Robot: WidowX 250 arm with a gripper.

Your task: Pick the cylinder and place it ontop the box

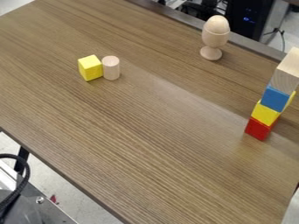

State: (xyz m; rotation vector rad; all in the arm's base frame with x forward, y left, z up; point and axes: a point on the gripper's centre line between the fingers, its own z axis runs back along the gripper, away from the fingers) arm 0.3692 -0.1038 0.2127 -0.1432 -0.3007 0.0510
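i cannot tell if the claw is released or clenched, or if it is grasping something, so i also cannot say on which side of it each thing is. the wooden cylinder (pixel 111 68) stands upright on the brown table (pixel 146 127), just beside the yellow cube (pixel 90 68); whether these two are touching, i cannot tell. well apart from them stands the wooden egg cup (pixel 211 46), with a wooden egg (pixel 217 24) sitting in its top. near the table's other side there is a stack: red cube (pixel 257 129) at the bottom, then second yellow cube (pixel 265 113), then blue cube (pixel 274 98), and pale wooden block (pixel 285 75) at the top. a yellow piece (pixel 290 99) is partly hidden behind the blue cube.
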